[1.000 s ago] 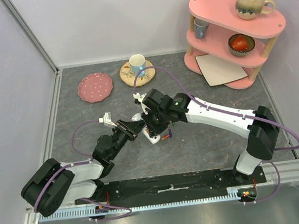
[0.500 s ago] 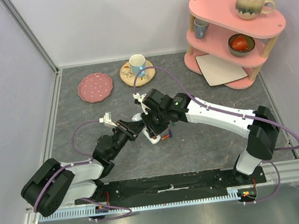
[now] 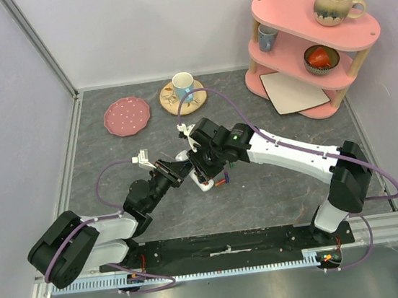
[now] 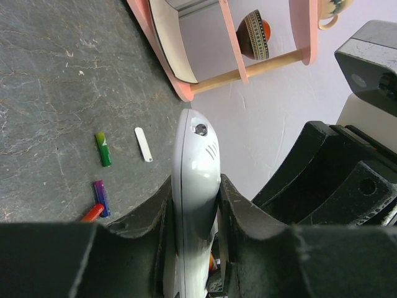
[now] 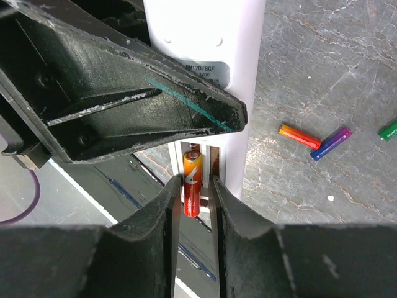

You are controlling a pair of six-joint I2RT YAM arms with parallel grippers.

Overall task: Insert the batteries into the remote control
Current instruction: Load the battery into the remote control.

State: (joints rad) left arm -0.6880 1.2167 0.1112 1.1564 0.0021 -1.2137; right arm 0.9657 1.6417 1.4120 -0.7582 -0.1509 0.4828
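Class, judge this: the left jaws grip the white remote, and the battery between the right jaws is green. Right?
Wrong colour: the right wrist view shows the battery between the right jaws is orange. The green battery lies on the table. The left jaws do grip the white remote.

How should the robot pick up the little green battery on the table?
Grip the green battery across its middle, coming straight down from above: it lies flat on the table with both long sides free.

White-and-black arms (image 3: 287, 154), purple cables (image 3: 97, 192), black joints (image 3: 348, 181)
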